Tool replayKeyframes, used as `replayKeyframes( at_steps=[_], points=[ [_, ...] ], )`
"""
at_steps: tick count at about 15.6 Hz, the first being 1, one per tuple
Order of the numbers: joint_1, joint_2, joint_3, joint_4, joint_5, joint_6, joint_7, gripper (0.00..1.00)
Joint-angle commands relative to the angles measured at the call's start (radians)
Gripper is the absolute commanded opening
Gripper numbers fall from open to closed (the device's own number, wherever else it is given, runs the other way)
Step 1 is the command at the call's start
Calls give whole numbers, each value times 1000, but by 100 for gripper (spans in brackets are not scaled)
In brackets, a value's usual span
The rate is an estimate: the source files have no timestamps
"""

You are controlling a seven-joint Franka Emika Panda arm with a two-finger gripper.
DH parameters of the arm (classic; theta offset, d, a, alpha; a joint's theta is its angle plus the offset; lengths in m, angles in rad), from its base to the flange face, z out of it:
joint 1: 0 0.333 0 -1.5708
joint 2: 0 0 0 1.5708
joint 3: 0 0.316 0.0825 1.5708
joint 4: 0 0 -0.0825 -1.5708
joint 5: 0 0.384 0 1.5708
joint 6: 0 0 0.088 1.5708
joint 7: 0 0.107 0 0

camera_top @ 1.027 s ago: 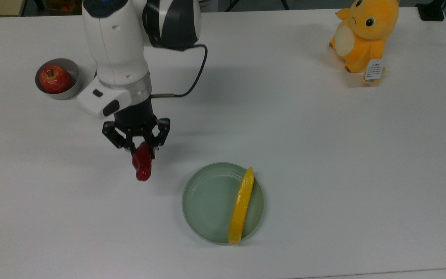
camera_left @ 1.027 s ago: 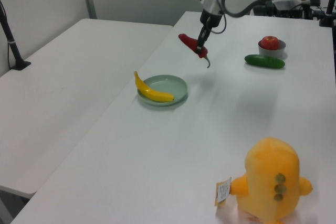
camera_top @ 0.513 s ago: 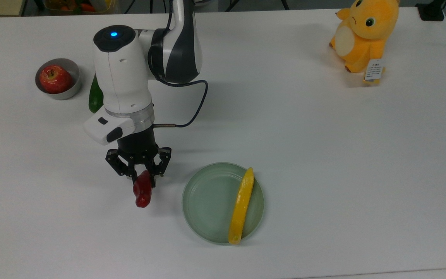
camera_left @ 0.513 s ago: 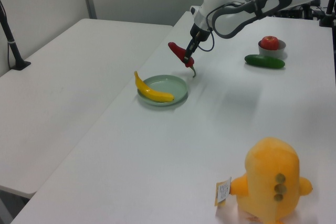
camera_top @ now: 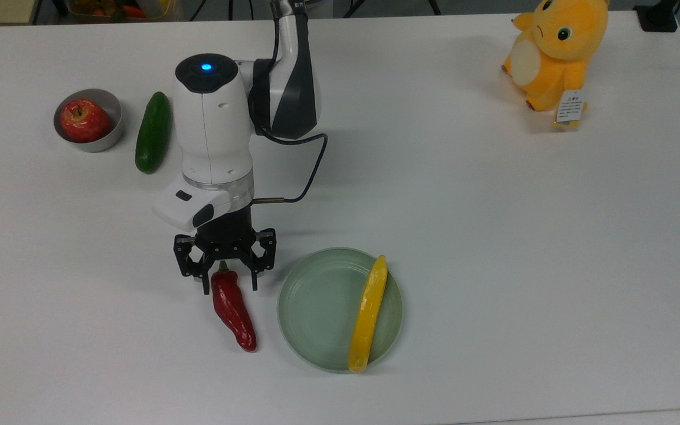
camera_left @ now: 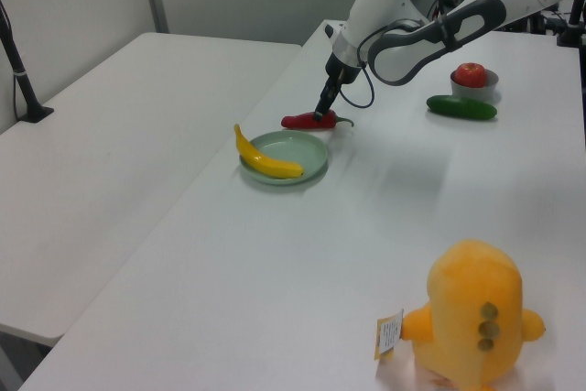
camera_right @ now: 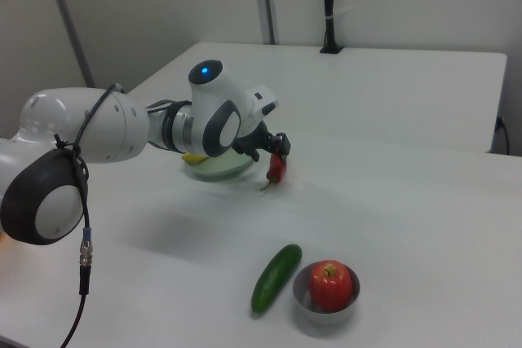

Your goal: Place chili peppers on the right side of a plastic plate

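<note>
On the white table (camera_top: 493,236), just beside the plastic plate (camera_top: 316,310) on the top view's left, you have the chili pepper (camera_top: 233,309) lying flat, tip pointing toward the near edge, stem end up under the gripper (camera_top: 226,276). The chili sits clear of the plate rim, not on it. The gripper's fingers appear spread to either side of the stem end; whether they touch it I cannot confirm, since the left view shows the contact too small.

Judgement: you are at the release step, with the chili set down beside the plate. Your next move calls for a straight lift clear without dragging the stem.

Outward: a banana (camera_top: 368,314) lies across the plate's far side, a cucumber (camera_top: 153,131) and an apple (camera_top: 83,120) in a metal bowl (camera_top: 113,127) stand well apart.
</note>
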Motion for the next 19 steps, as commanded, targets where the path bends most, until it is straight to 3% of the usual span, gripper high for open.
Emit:
replayKeyframes(
  at_steps=[1,6,10,15,19],
  points=[
    [5,2,-7,14,-22,19,12,100],
    [-2,-42,-7,1,-21,14,12,100],
    [-4,-215,-7,-148,-18,-12,14,100],
    [4,-395,-31,-165,-3,-309,29,100],
    [7,-536,-59,-138,69,-599,248,100]
  ],
)
